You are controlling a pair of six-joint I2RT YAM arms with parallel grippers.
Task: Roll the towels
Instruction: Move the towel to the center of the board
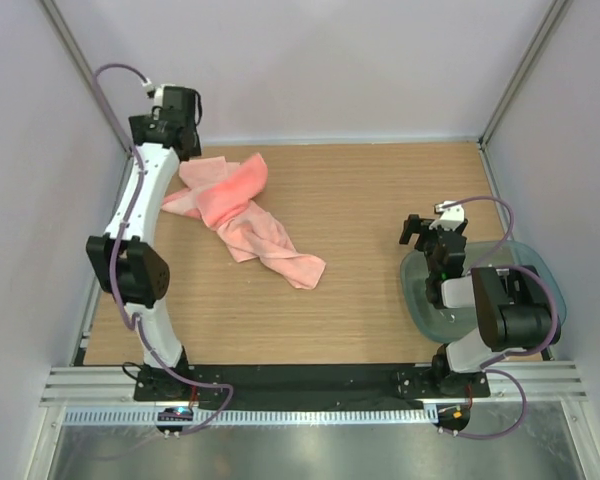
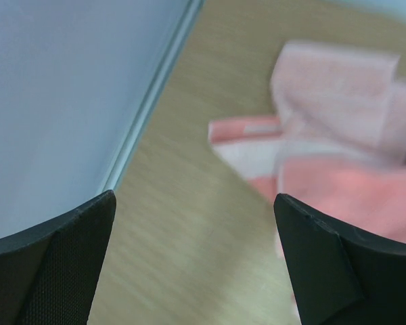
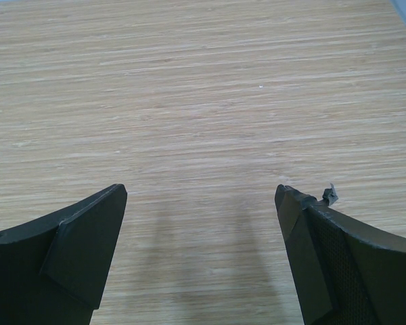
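The towels [image 1: 248,215] lie crumpled together on the wooden table, left of centre toward the back. One is brighter salmon [image 1: 230,195]. A paler, longer one [image 1: 280,255] trails toward the middle. In the left wrist view the towels [image 2: 338,128] look blurred, and a pale-striped end [image 2: 247,139] lies nearest the wall. My left gripper [image 1: 187,143] [image 2: 194,203] hangs open over bare wood at the heap's left edge, with nothing between its fingers. My right gripper [image 1: 417,232] [image 3: 201,193] is open over bare wood at the right, far from the towels.
A translucent teal-grey tray [image 1: 536,268] sits at the right edge beneath the right arm. White walls and metal posts close in the table on the left, back and right. The left gripper is near the left wall [image 2: 61,101].
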